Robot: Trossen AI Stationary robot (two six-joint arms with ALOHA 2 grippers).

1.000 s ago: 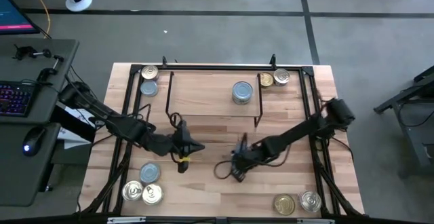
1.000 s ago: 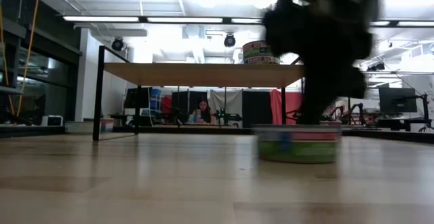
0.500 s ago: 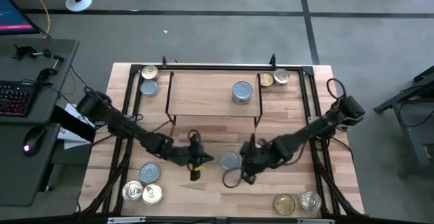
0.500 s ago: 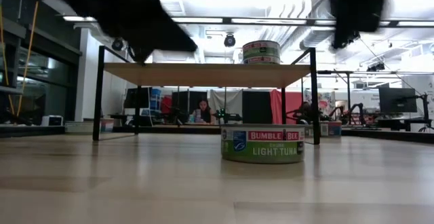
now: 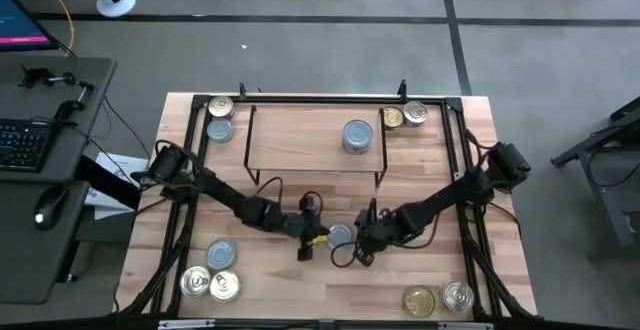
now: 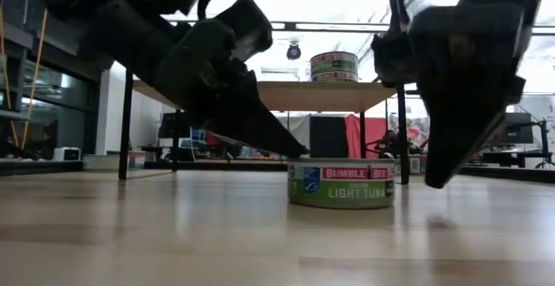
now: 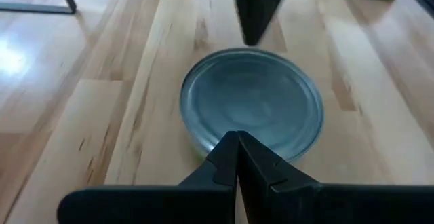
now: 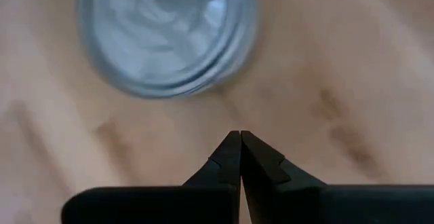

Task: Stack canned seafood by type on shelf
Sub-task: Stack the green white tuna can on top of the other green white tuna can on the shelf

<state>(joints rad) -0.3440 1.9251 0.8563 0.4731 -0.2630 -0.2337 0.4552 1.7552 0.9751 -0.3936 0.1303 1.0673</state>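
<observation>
A flat tuna tin (image 5: 340,235) with a silvery-blue top (image 7: 252,102) and a green and red label (image 6: 341,183) stands upright on the table, in front of the shelf (image 5: 300,145). My left gripper (image 5: 322,233) is shut, its tips (image 7: 237,137) at the tin's left rim. My right gripper (image 5: 358,240) is shut just right of the tin. In the low view its tips (image 6: 432,182) hang above the wood, clear of the tin. A stack of tins (image 5: 357,135) stands on the shelf's right part. My left gripper reaches slanting down from the table's left, and its shut fingertips (image 6: 299,152) stand at the upper left rim (image 6: 295,159) of the tin. I cannot tell whether they touch it.
Other tins stand on the table at the far left (image 5: 220,118), far right (image 5: 404,116), near left (image 5: 212,275) and near right (image 5: 438,298). The shelf's thin black legs (image 5: 381,175) stand just behind the work spot. A black frame (image 5: 455,170) runs along the table's sides.
My left gripper has come down and toward the table's right, from mid-table to the tin's left rim. My right gripper, over the tin a second ago, has drawn off to its right. The tin now stands uncovered on the table.
</observation>
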